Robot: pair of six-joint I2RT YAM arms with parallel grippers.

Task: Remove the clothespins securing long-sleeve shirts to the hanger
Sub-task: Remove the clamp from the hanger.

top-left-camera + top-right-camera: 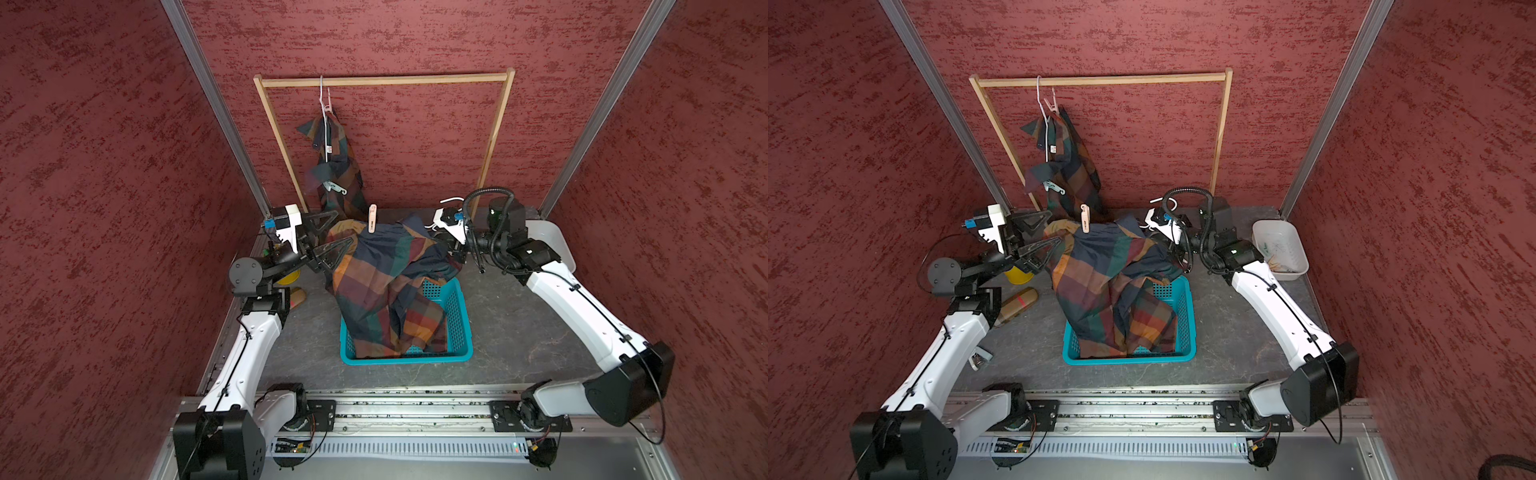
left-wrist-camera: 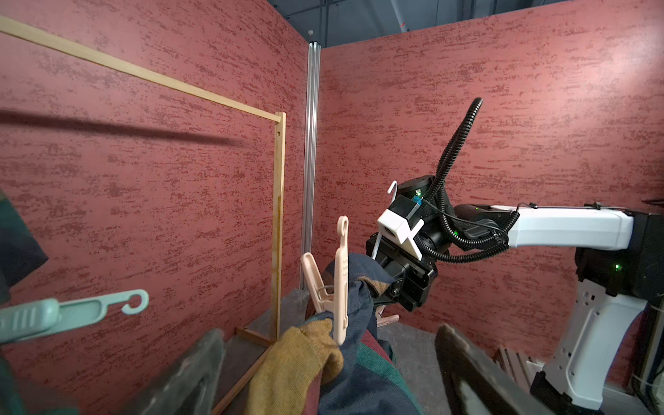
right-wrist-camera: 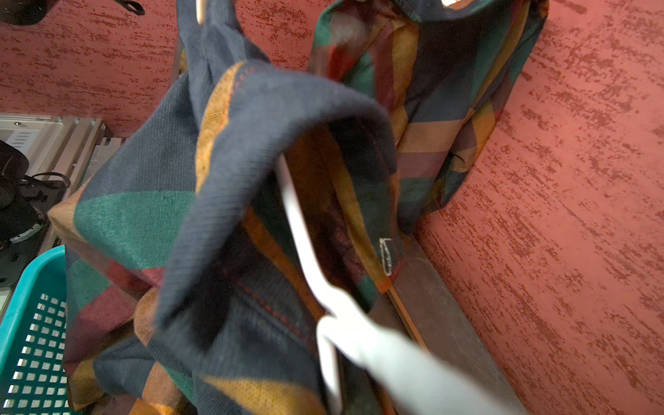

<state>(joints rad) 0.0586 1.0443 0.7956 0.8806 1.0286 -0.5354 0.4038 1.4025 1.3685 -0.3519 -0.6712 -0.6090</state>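
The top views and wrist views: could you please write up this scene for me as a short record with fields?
left gripper: fingers open, at the near shirt's edge, holding nothing
right gripper: shut on the white hanger
near shirt: on the white hanger, draped into the teal basket
pink clothespin: upright, clipped to the near shirt's top edge
far shirt: hangs from the wooden rack
mint clothespin: clipped on the far shirt

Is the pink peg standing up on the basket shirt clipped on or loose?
Clipped on: the pink peg pinches the shirt at its folded edge in the left wrist view and stands upright in both top views.
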